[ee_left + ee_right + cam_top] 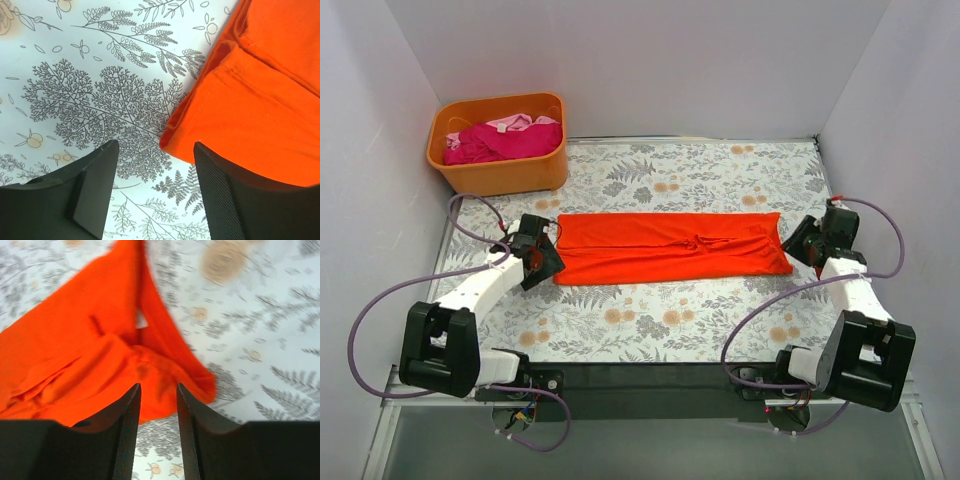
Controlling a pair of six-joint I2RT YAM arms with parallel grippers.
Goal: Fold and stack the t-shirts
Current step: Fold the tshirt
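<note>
A bright orange-red t-shirt [672, 246] lies folded into a long strip across the middle of the floral cloth. My left gripper [545, 262] is open just off its left end; in the left wrist view the shirt's hemmed corner [250, 95] lies ahead of my open gripper [156, 150], nothing between the fingers. My right gripper [798, 243] sits at the shirt's right end; in the right wrist view the rumpled orange-red fabric [95, 355] lies just beyond my open gripper [158, 390], which holds nothing. A magenta t-shirt [505, 141] and a pale pink one [516, 122] lie in the tub.
A rigid orange plastic tub [500, 172] stands at the back left corner. White walls close in the back and both sides. A black bar [640, 375] runs along the table's near edge between the arm bases.
</note>
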